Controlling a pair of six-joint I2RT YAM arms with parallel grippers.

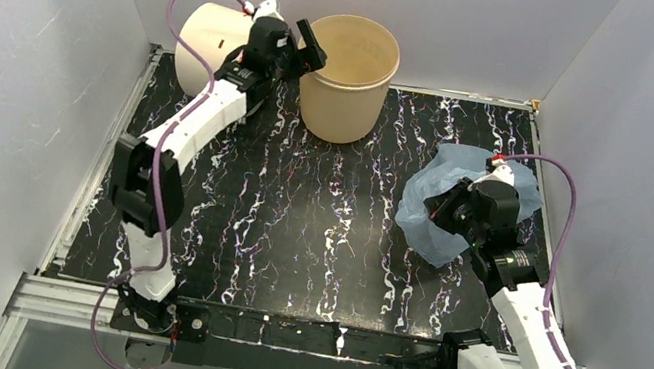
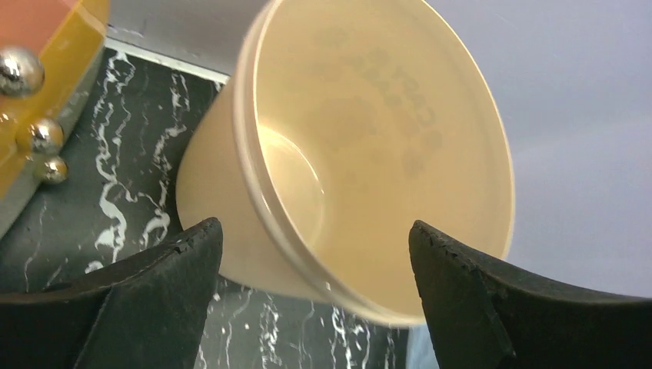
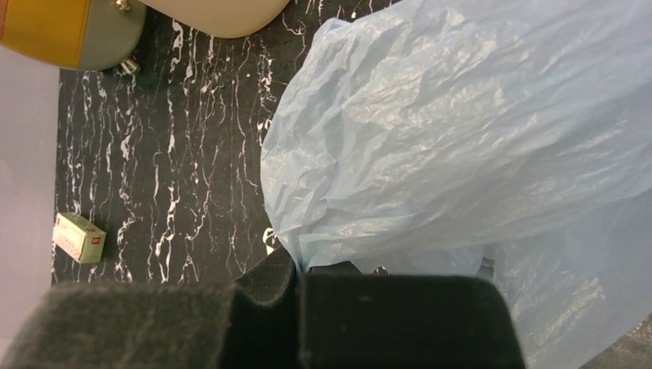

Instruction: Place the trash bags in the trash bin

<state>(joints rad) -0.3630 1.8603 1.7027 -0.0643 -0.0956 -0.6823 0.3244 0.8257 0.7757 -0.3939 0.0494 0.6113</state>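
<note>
Standing upright at the back of the table (image 1: 293, 240), the trash bin (image 1: 349, 77) has a cream drum (image 1: 205, 46) just beside it, partly hidden by the left arm. A small card box (image 3: 79, 237) lies apart near the side wall. The left pincer (image 1: 314, 48) hangs wide open at the bin's near-left rim, holding nothing; whether a finger touches the rim I cannot tell. Well apart, on the table's right side, the pale blue trash bag (image 1: 418, 223) sits bunched around the right pincer (image 3: 298, 269), which is closed with a fold of the plastic caught at its tips.
</note>
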